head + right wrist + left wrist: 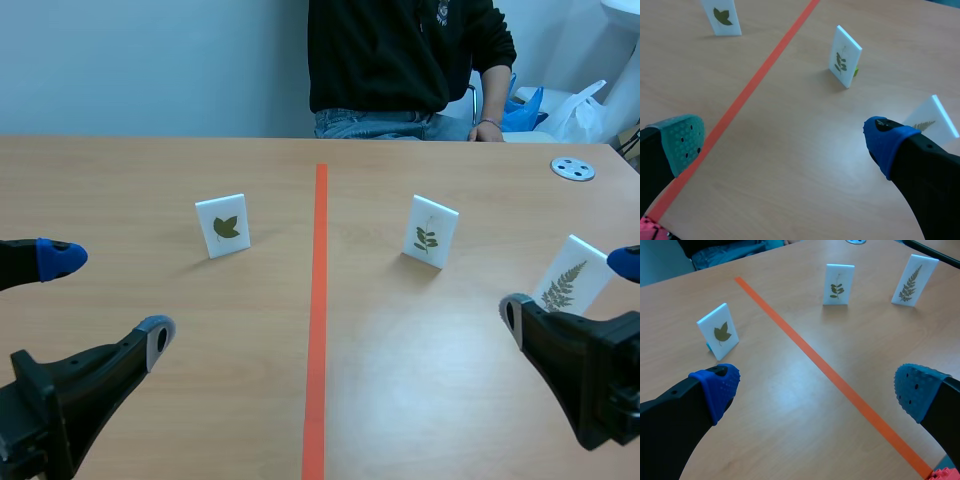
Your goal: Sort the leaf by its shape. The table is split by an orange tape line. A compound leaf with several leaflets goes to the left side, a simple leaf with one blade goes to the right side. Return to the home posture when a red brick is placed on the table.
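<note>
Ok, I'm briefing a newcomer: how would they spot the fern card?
From the orange tape line down the table's middle, look right: two white cards stand there. The fern card is the one farther from the line, near the right arm's fingers. Its feathery, tapering frond differs from the neighbouring card's small rounded leaflets.

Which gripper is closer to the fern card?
Right. The fern card stands just ahead of the right gripper; the left gripper is across the tape line.
</note>
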`<state>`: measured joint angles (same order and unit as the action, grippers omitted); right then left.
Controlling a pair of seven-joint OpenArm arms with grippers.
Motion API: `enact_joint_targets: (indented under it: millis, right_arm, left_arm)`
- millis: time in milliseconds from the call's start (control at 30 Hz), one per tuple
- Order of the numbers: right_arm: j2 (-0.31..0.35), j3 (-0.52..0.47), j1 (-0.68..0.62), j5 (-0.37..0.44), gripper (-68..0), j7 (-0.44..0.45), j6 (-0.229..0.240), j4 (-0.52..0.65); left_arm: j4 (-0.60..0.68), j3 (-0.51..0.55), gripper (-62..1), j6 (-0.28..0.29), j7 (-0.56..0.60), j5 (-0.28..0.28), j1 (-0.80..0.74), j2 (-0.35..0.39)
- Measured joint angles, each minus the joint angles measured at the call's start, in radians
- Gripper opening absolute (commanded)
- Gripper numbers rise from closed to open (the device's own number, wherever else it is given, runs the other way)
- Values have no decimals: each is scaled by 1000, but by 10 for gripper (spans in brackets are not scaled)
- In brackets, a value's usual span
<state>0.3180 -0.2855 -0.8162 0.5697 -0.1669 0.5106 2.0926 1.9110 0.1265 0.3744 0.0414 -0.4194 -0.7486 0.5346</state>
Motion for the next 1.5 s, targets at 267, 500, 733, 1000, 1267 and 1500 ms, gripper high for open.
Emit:
enact_joint_targets:
  millis: [267, 500, 733, 1000, 1267, 1500]
  right_arm:
    - [-27, 1, -26, 0, 4, -11, 6, 33]
    - [-24, 2, 8, 0, 4, -11, 6, 32]
    - [-24, 6, 10, 0, 4, -15, 6, 32]
    - [-24, 6, 10, 0, 4, -15, 6, 32]
    - [-24, 6, 10, 0, 4, -15, 6, 32]
    - [-24, 6, 10, 0, 4, -15, 6, 32]
  left_arm:
    - [0, 0, 14, 0, 0, 0, 0, 0]
    - [0, 0, 14, 0, 0, 0, 0, 0]
    - [0, 0, 14, 0, 0, 0, 0, 0]
    - [0, 0, 14, 0, 0, 0, 0, 0]
    - [0, 0, 14, 0, 0, 0, 0, 0]
    - [0, 0, 14, 0, 0, 0, 0, 0]
